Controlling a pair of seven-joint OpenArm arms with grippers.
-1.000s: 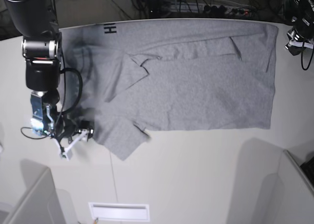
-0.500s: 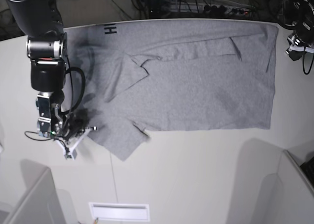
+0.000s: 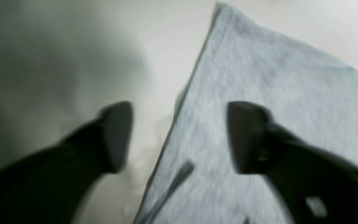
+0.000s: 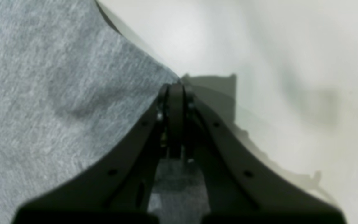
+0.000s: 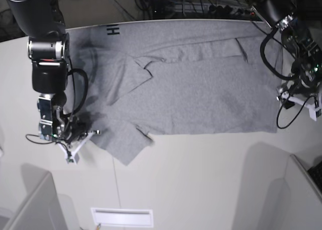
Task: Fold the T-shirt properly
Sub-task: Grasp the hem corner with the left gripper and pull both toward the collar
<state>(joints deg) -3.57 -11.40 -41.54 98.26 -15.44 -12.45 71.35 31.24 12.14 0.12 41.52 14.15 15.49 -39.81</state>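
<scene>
The heather-grey T-shirt [image 5: 196,89] lies spread flat on the white table [image 5: 201,174], with a bit of black lettering [image 5: 113,30] showing at its back left corner. My right gripper [image 5: 93,133] is at the outer edge of the near-left sleeve. In the right wrist view its fingers [image 4: 176,90] are shut, pinching the T-shirt's edge [image 4: 73,77]. My left gripper [image 5: 285,98] hovers at the shirt's right-hand edge. In the left wrist view it [image 3: 182,137] stands open, straddling the T-shirt's edge [image 3: 259,68], one finger over cloth and one over bare table.
Cables and a power strip [image 5: 226,9] lie behind the table's back edge. Grey panels rise at the front left [image 5: 30,205] and front right [image 5: 297,189]. A white slot [image 5: 122,217] sits near the front edge.
My right gripper's jaws closed at the sleeve edge. My left arm swung in from the far right to the shirt's right edge, its jaws now open.
</scene>
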